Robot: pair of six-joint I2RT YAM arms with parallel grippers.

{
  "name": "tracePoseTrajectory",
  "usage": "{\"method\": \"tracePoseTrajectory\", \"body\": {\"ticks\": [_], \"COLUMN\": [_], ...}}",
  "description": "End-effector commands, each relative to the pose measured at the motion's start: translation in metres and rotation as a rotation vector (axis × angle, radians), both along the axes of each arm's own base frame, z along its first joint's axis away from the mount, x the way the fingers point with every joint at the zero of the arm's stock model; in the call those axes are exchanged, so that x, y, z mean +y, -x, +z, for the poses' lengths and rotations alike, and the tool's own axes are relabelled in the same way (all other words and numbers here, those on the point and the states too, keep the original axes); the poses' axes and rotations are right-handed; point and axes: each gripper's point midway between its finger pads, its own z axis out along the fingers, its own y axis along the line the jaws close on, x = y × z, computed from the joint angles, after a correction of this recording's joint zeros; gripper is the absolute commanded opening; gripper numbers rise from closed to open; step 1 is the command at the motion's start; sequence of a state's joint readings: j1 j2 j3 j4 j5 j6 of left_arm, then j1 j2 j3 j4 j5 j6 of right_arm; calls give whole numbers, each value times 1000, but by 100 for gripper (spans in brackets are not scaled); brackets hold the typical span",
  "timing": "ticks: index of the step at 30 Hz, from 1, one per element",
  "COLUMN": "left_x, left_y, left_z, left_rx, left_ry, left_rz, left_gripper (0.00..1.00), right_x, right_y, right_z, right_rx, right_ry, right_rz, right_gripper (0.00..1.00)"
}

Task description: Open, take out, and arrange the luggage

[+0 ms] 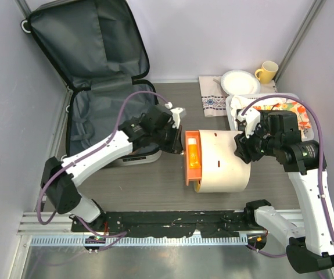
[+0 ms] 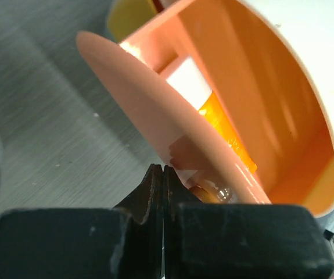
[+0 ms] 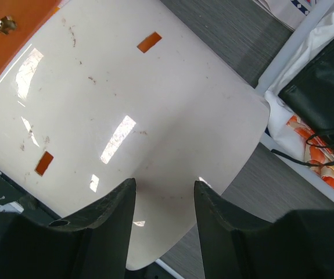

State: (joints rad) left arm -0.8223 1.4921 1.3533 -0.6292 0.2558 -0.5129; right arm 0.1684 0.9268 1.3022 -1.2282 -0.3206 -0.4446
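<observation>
The luggage (image 1: 91,64) lies open at the back left, its dark grey lined lid leaning on the wall. A white drum-shaped container (image 1: 225,163) with an orange inside (image 1: 193,156) lies on its side mid-table. My left gripper (image 1: 177,144) is at its open orange end. In the left wrist view the gripper (image 2: 164,170) is shut, with its tips at the orange rim (image 2: 155,116) and nothing showing between them. My right gripper (image 1: 240,146) is at the container's closed right end. The right wrist view shows it (image 3: 164,187) open, both fingers against the white wall (image 3: 126,87).
A white basket (image 1: 232,107) with a floral cloth (image 1: 297,110) stands at the right, partly under my right arm. Behind it are a white plate (image 1: 239,81), a yellow cup (image 1: 267,71) and a patterned cloth (image 1: 213,100). Walls close in on both sides.
</observation>
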Motion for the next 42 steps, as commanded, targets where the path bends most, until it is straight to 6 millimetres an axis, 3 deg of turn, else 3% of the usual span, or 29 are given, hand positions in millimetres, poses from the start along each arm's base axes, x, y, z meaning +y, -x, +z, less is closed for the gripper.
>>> {"method": "tracePoseTrajectory", "body": {"ticks": [1, 3, 6, 11, 12, 15, 16, 17, 19, 22, 26, 32, 36, 42], "left_x": [-52, -67, -79, -78, -70, -38, -23, -7, 10, 18, 5, -28, -49, -69], "left_y": [2, -2, -1, 9, 15, 23, 28, 17, 26, 40, 26, 9, 6, 11], "left_z": [42, 44, 50, 43, 34, 26, 3, 9, -12, -23, -25, -24, -23, -38], "left_rx": [-64, -74, -89, -93, -92, -83, -63, -106, -156, -300, -534, -710, -737, -713], "left_ry": [202, 246, 309, 293, 246, 217, 208, 245, 264, 289, 314, 340, 376, 383], "left_rz": [-128, -148, -204, -303, -345, -443, -485, -476, -581, -744, -822, -838, -813, -838], "left_gripper": [0, 3, 18, 38, 40, 32, 32, 33, 39, 52, 54, 56, 57, 52], "right_x": [-15, -14, -14, -16, -17, -16, -16, -16, -16, -16, -15, -15, -15, -15], "right_y": [51, 52, 53, 54, 55, 57, 57, 57, 58, 57, 58, 60, 61, 61], "right_z": [-46, -47, -47, -48, -48, -48, -48, -48, -48, -48, -48, -47, -47, -46], "right_rx": [296, 301, 299, 305, 307, 307, 307, 308, 310, 309, 313, 320, 324, 328], "right_ry": [79, 73, 72, 81, 81, 80, 80, 80, 81, 81, 70, 71, 73, 72], "right_rz": [-24, -27, -30, -35, -36, -34, -34, -34, -31, -27, -31, -29, -27, -35], "right_gripper": [49, 47, 47, 47, 47, 47, 47, 47, 47, 47, 47, 47, 47, 47]}}
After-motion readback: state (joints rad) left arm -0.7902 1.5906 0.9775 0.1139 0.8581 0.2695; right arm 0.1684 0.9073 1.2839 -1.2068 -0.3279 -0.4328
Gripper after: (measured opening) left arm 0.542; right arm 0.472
